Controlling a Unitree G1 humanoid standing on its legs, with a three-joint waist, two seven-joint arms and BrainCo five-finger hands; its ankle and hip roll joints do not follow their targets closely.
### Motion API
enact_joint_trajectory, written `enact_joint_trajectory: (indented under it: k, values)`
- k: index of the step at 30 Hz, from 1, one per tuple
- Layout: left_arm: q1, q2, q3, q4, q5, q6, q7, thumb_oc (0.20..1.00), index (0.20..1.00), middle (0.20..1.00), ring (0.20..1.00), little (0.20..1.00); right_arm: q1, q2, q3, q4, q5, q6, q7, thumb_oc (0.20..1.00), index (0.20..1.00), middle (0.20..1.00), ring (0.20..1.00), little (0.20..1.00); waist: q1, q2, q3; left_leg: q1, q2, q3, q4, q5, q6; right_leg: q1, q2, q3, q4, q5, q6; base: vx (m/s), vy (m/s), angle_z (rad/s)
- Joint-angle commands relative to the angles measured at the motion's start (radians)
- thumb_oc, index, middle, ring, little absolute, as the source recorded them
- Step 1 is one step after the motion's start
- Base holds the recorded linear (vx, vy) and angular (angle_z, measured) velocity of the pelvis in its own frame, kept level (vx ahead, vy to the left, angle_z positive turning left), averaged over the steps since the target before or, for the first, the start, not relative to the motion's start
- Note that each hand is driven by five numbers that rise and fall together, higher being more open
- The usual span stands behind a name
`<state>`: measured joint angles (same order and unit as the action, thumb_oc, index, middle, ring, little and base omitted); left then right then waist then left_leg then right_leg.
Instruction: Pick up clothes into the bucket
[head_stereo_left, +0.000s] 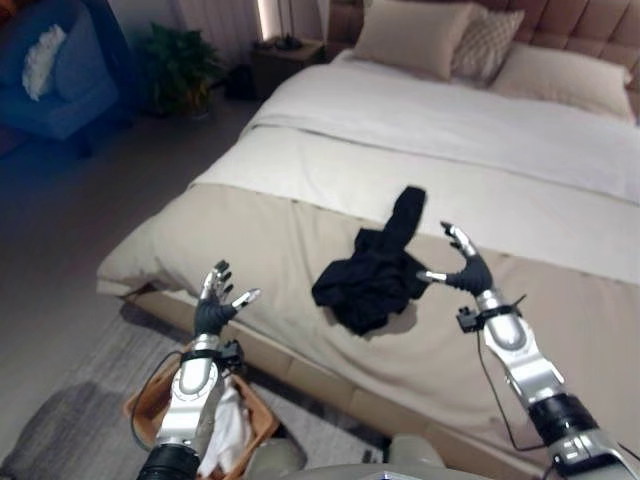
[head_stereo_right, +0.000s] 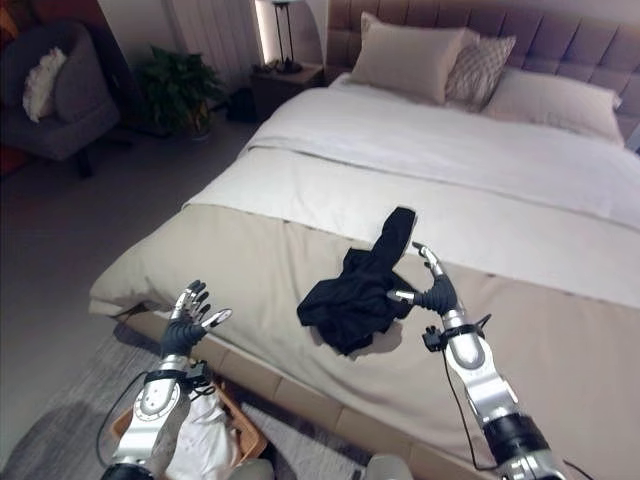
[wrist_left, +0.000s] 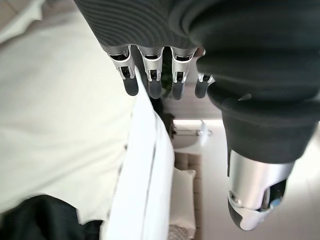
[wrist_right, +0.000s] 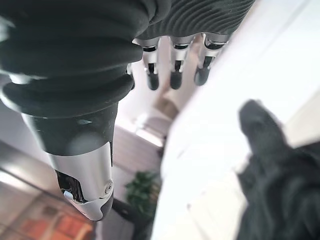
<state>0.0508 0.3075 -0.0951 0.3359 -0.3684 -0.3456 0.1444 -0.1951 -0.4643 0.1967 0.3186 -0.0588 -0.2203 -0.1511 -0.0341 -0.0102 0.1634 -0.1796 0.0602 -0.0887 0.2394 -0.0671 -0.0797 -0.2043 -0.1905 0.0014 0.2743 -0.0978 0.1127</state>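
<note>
The left hand (wrist_left: 250, 75) had its dark ribbed cover spread across the near part of the view, with the silver, dark-tipped fingers (wrist_left: 154, 82) standing out from it in a straight, relaxed row and holding nothing. The thumb (wrist_left: 255, 190) jutted apart from them, silver with a pale tip. Past the fingertips lay the bed (wrist_left: 60, 125), its beige cover broad on one side and a white sheet (wrist_left: 145, 165) running away from the fingers as a bright band. A black garment (wrist_left: 40, 220) lay crumpled on the cover, well apart from the fingertips and untouched. Farther beyond the thumb side, pillows (wrist_left: 182, 200) showed against the headboard.
</note>
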Motion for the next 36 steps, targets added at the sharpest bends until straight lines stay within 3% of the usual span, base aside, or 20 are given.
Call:
enact_joint_trajectory:
  k: [1, 3, 6, 9, 16, 27, 36]
  values:
    - [-0.025, 0.040, 0.023, -0.081, -0.014, -0.061, -0.017, 1.000, 1.000, 1.000, 1.000, 1.000, -0.116, 0.001, -0.004, -0.062, -0.037, -0.022, -0.047, 1.000, 1.000, 1.000, 1.000, 1.000, 0.005, -0.003, 0.069, -0.069, 0.001, 0.010, 0.004, 0.057, 0.032, 0.015, -0.020, -0.057, 0.002, 0.063, 0.040, -0.12, 0.189, -0.70]
    - [-0.041, 0.047, 0.028, -0.079, -0.017, -0.069, 0.004, 1.000, 1.000, 1.000, 1.000, 1.000, -0.175, 0.019, 0.027, -0.025, -0.073, -0.007, -0.069, 1.000, 1.000, 1.000, 1.000, 1.000, 0.020, -0.006, 0.112, -0.090, -0.006, 0.057, 0.015, 0.050, 0.050, -0.037, -0.053, -0.049, 0.025, 0.083, 0.052, -0.14, 0.175, -0.63]
    - [-0.050, 0.064, 0.039, -0.112, -0.037, -0.082, 0.021, 1.000, 1.000, 1.000, 1.000, 1.000, -0.252, 0.027, 0.057, 0.020, -0.105, 0.008, -0.101, 1.000, 1.000, 1.000, 1.000, 1.000, 0.053, -0.008, 0.164, -0.135, 0.001, 0.103, 0.053, 0.036, 0.059, -0.107, -0.105, -0.137, 0.071, 0.108, 0.056, -0.15, 0.081, -0.54]
    - [-0.064, 0.070, 0.028, -0.123, -0.037, -0.088, 0.035, 1.000, 1.000, 1.000, 1.000, 1.000, -0.307, 0.035, 0.079, 0.052, -0.138, 0.026, -0.125, 1.000, 1.000, 1.000, 1.000, 1.000, 0.055, -0.015, 0.195, -0.170, -0.004, 0.114, 0.102, 0.022, 0.069, -0.128, -0.121, -0.150, 0.070, 0.128, 0.055, -0.05, 0.012, -0.41]
    - [-0.087, 0.084, 0.018, -0.171, -0.038, -0.099, 0.065, 1.000, 1.000, 1.000, 1.000, 1.000, -0.445, 0.000, 0.099, 0.120, -0.202, 0.055, -0.187, 1.000, 1.000, 1.000, 1.000, 1.000, 0.058, -0.022, 0.254, -0.271, -0.013, 0.102, 0.169, 0.016, 0.068, -0.205, -0.127, -0.151, 0.097, 0.118, 0.050, -0.07, 0.003, -0.01]
    - [-0.040, 0.149, -0.017, -0.267, -0.029, -0.109, 0.093, 1.000, 1.000, 1.000, 1.000, 1.000, -0.801, -0.119, 0.153, 0.328, -0.311, 0.130, -0.350, 1.000, 1.000, 1.000, 1.000, 1.000, 0.114, -0.002, 0.336, -0.497, -0.044, 0.065, 0.273, 0.016, 0.072, -0.392, -0.131, -0.153, 0.209, 0.099, 0.043, -0.06, -0.003, 0.12]
    - [-0.015, 0.173, -0.045, -0.302, -0.044, -0.097, 0.084, 1.000, 1.000, 1.000, 1.000, 1.000, -0.989, -0.160, 0.259, 0.428, -0.279, 0.130, -0.342, 1.000, 1.000, 1.000, 1.000, 1.000, 0.141, 0.000, 0.357, -0.627, -0.066, 0.046, 0.334, 0.015, 0.077, -0.511, -0.136, -0.156, 0.287, 0.082, 0.037, -0.02, 0.000, 0.12]
